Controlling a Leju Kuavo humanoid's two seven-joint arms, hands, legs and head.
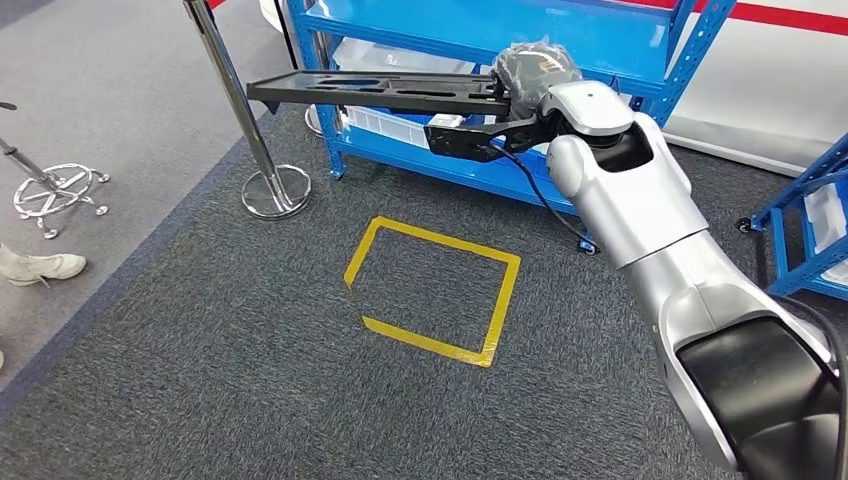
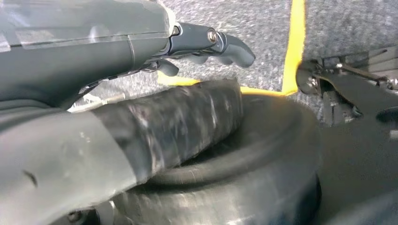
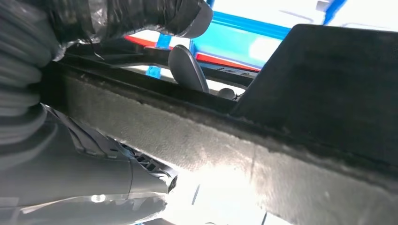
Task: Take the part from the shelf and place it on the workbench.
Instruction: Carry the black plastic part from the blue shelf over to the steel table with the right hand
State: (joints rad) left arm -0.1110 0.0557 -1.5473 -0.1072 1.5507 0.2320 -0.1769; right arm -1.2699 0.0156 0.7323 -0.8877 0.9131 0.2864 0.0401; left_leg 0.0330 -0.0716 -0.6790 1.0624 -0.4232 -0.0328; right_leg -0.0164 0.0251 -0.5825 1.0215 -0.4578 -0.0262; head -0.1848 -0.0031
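Grey carpet (image 1: 250, 330) covers the floor, and a blue shelf (image 1: 470, 40) stands at its far edge. The part (image 1: 375, 92), a long flat black panel with cut-out slots, is off the shelf and in the air, held level just in front of the shelf's lower tiers. It juts out to the left of the right hand (image 1: 525, 85), which grips it at one end, so nearly the whole length hangs unsupported. Holding it flat and by the end probably keeps the panel clear of the shelf posts while it is carried.

In the right wrist view the part's edge (image 3: 197, 140) runs straight across the hand: the thumb lies over one face, and a dark fingertip (image 3: 187, 70) curls through from the other side, clamping the panel between them.

The left hand (image 2: 206, 44) hangs low over the carpet beside a strip of yellow tape (image 2: 295, 42), its fingers open and extended with nothing in them. They are not closed.

Below the part, a yellow tape square (image 1: 432, 290) marks the carpet. A chrome stanchion (image 1: 245, 120) stands near the shelf's left corner. At the far left edge of the carpet, a person's white shoe (image 1: 45, 266) rests by a chair base (image 1: 55, 195). The carry to the workbench remains.
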